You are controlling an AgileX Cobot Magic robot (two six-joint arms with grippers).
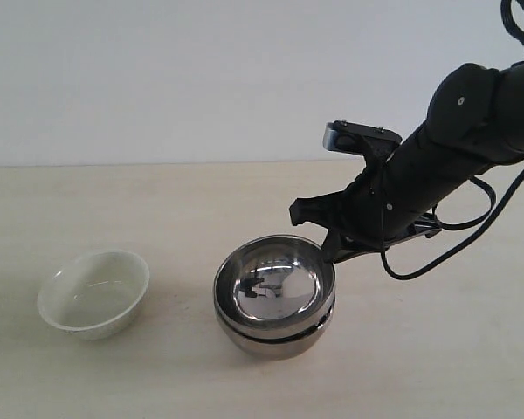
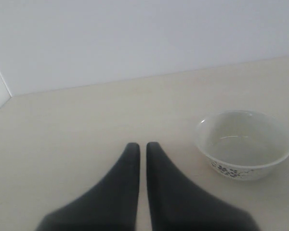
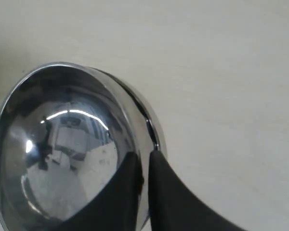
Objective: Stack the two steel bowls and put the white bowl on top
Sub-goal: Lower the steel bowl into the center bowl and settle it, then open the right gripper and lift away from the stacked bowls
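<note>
The right gripper is clamped on the rim of the upper steel bowl, nested in the lower steel bowl below. Stacking seems done; release is needed next. The white bowl is seen well apart from it.

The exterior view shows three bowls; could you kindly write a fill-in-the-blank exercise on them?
1. The right end effector grips the ____ of the upper shiny round steel bowl.
2. In the exterior view, the small round cream-white ceramic bowl stands to the ____ of the two stacked steel bowls.
3. The left end effector holds ____.
Missing words: rim; left; nothing.
</note>
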